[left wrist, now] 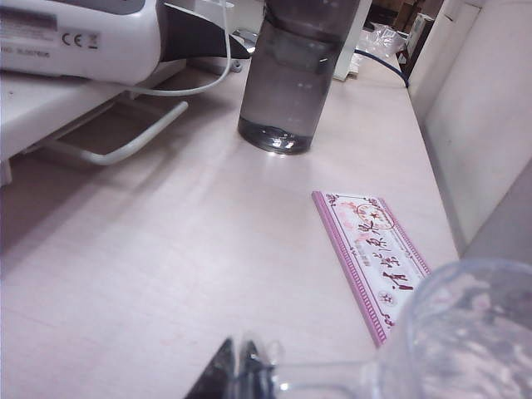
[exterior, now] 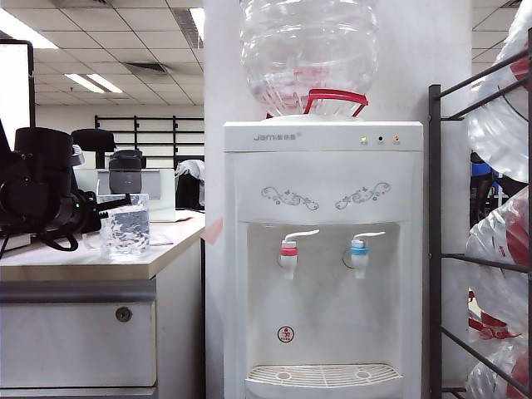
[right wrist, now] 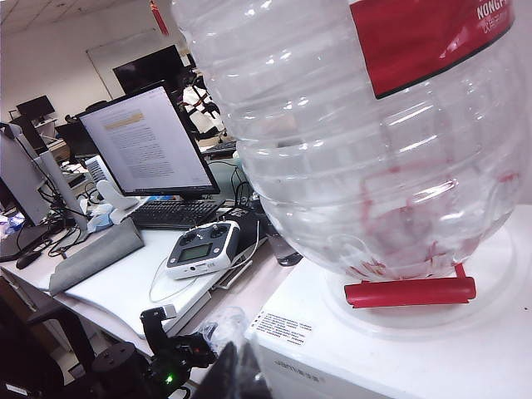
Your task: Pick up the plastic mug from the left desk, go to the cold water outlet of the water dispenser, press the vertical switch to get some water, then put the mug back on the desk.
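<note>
We see the left claw point(exterior: 125, 199) at the desk point(exterior: 83, 262), its black jaws clamped on the thin handle of the clear mug point(exterior: 126, 229), which stands on the desk top near its edge. In the left wrist view the claw's dark tips point(left wrist: 241, 374) pinch that handle low in the frame, and the mug's rim point(left wrist: 474, 332) is cut off at the corner.

Ahead of this claw lies a pink-edged card point(left wrist: 370, 258) flat on the desk, just beside the mug. Farther out stands a dark grey bottle point(left wrist: 295, 75), and to one side a white device point(left wrist: 83, 37) on a wire stand. The bottle shows behind the mug in the exterior view, where black arm hardware point(exterior: 41, 195) covers some of that part of the desk.

The dispenser point(exterior: 324, 258) stands well apart from the claw, with the red-collared tap point(exterior: 288, 249) nearer and the blue-collared tap point(exterior: 359, 247) beyond it.

The right wrist view looks at the big bottle point(right wrist: 357, 141) on the dispenser's top. The right claw is shut and empty; only a dark blurred shape point(right wrist: 237, 374) shows.
</note>
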Tool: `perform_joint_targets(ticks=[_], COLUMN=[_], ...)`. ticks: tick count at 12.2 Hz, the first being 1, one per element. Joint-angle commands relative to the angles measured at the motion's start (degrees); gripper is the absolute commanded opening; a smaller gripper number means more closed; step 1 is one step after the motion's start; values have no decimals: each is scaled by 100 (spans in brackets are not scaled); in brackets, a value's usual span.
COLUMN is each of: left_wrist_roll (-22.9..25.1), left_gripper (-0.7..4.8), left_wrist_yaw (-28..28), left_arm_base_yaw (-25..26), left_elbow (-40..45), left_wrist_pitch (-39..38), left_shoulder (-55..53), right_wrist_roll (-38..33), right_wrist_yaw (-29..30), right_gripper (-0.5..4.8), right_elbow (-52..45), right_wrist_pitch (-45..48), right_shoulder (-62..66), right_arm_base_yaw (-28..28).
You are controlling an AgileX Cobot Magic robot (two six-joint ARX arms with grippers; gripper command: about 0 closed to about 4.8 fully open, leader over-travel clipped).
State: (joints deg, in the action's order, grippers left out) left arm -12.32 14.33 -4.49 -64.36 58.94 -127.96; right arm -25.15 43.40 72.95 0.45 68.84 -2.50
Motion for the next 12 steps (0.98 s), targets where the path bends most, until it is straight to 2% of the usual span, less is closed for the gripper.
perform_joint_targets(ticks=[1, 2, 4, 12], left_wrist_roll=[-59, -59, -55, 11], left_gripper=[127, 192, 192, 187], left_wrist_yaw=[-20, -22, -184, -302], left_arm_base_yaw=[33, 26, 24, 20], left_elbow=[-24, -20, -11, -9], left_wrist_pitch=[111, 111, -66, -3528], left_shoulder=[20, 20, 111, 1644], right_wrist_roll=[164, 162, 162, 160], right_wrist_yaw=[26, 24, 24, 24], right_gripper=[-5, -5, -5, -5], right_elbow=[22, 22, 22, 22], right_wrist_pitch=[-168, -168, -168, -166], right_shoulder=[-28, -28, -28, -31], right_arm_base_yaw=[9, 9, 9, 9])
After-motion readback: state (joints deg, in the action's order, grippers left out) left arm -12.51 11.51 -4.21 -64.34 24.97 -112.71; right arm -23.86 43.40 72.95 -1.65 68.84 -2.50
